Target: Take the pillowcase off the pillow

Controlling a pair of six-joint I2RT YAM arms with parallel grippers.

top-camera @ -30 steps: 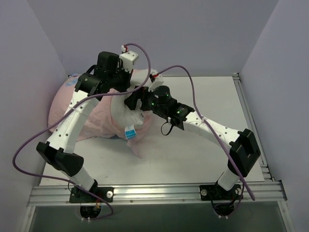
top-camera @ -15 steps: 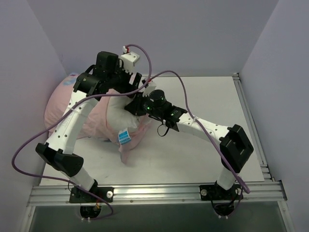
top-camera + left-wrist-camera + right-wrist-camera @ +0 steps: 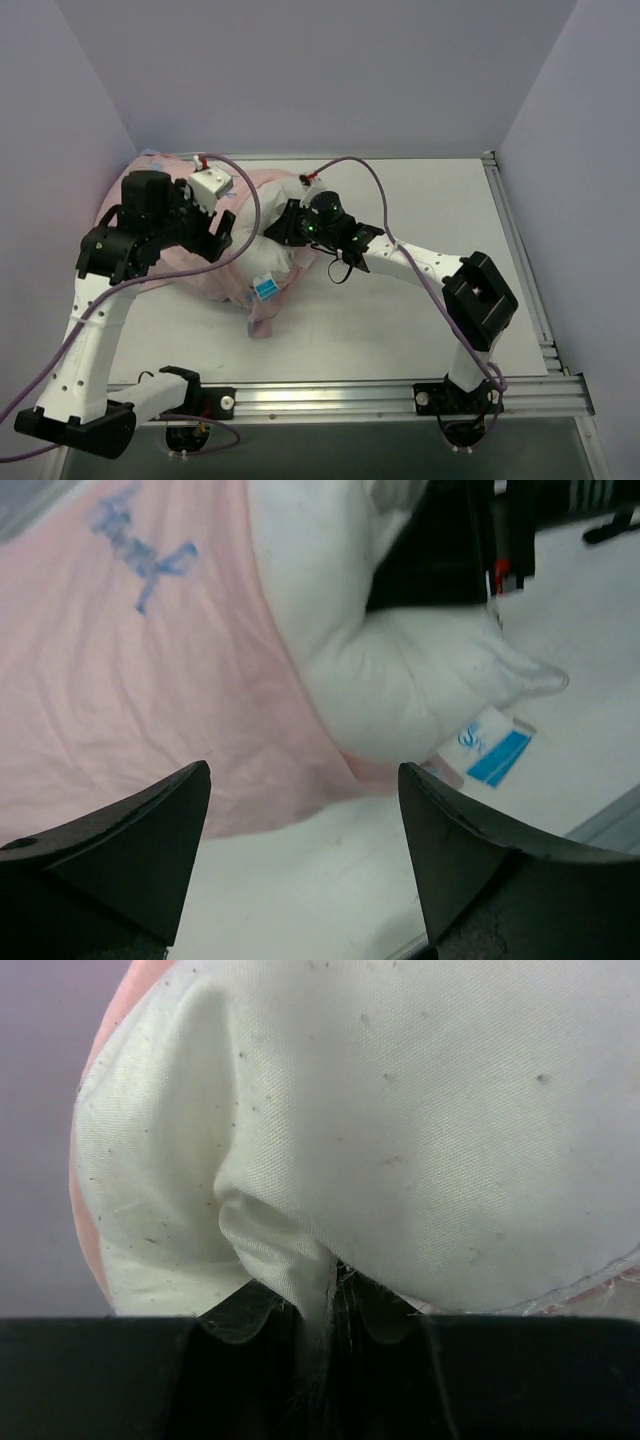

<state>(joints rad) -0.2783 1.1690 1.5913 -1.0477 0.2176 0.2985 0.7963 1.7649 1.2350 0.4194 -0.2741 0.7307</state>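
The right tool [image 3: 320,1315] pinches a fold of white pillow [image 3: 450,1140], mostly hidden in pink pillowcase [image 3: 130,680]; left tool [image 3: 302,780] hangs spread wide above.

Left gripper [image 3: 302,770] withdrew leftward, away from pillow [image 3: 400,680].

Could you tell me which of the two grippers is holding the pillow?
The right gripper: its jaws pinch a fold of the plump white stuffed pillow; the left gripper has open, empty jaws near the thin pink fabric pillowcase.
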